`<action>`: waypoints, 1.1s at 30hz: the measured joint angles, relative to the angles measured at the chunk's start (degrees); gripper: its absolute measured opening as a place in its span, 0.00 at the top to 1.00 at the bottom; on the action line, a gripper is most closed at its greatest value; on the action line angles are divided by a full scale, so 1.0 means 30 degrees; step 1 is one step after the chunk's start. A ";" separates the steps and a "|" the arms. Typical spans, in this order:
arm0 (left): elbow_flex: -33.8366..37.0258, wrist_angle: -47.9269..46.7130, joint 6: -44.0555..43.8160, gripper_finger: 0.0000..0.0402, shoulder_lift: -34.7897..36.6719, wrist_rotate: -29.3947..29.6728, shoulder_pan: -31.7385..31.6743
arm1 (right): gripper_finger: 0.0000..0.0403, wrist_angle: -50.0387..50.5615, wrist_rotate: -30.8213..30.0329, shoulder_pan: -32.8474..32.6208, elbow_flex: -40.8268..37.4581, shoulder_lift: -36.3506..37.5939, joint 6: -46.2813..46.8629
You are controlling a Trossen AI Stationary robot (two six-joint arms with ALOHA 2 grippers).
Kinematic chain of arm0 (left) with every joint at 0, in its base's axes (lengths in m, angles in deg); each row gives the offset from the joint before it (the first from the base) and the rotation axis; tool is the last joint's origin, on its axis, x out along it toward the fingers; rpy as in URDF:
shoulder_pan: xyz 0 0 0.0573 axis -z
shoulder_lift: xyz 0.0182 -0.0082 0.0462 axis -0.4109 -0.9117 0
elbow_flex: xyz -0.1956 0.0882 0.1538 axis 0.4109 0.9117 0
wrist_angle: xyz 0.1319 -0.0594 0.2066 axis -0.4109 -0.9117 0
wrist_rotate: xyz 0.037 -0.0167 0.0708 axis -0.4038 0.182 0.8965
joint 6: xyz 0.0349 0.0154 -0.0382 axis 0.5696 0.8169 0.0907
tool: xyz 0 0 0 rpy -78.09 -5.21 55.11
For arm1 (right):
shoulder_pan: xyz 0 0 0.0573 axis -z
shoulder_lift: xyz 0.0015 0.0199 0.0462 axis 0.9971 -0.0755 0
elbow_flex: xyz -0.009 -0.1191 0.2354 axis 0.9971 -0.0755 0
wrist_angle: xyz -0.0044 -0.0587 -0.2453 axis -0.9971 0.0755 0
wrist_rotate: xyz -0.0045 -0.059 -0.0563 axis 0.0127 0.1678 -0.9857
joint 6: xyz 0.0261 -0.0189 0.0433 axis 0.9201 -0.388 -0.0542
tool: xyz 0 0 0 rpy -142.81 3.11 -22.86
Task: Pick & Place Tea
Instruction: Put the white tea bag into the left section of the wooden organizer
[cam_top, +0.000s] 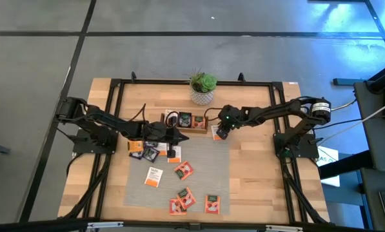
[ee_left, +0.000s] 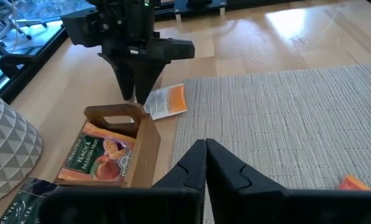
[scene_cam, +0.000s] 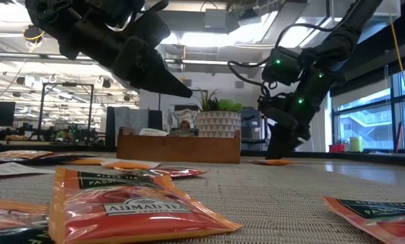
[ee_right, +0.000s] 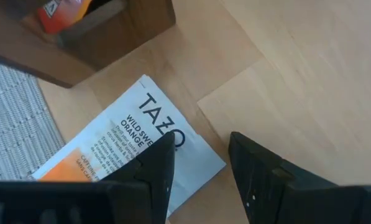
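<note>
Right wrist view: the right claw (ee_right: pixel 201 163), fingers apart, hovers over a white-and-orange "TAZO Wild Sweet Orange" packet (ee_right: pixel 132 152).

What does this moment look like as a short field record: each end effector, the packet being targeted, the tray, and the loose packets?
right end effector: open, poised directly above the white and orange tea packet, not gripping it
targeted packet: flat on the bare wood just off the end of the wooden tray, beside the grey mat
left end effector: shut, empty, over the mat near the tray
tray: holds several packets
loose packets: scattered on the mat, mostly orange-red, some dark
</note>
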 joint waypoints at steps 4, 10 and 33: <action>0.0000 -0.0029 -0.0007 0.99 0.0000 0.0019 0.0000 | 0.63 0.0876 0.0188 0.0006 0.0066 -0.0044 -0.0557; 0.0000 -0.0051 -0.0015 0.99 0.0000 0.0682 -0.0001 | 0.77 0.1080 0.0103 0.0019 0.0102 -0.0342 -0.0247; 0.0014 -0.1112 0.0012 0.99 0.0771 0.2025 0.0000 | 0.99 0.4237 -0.0028 -0.0086 0.1337 0.3584 -0.1290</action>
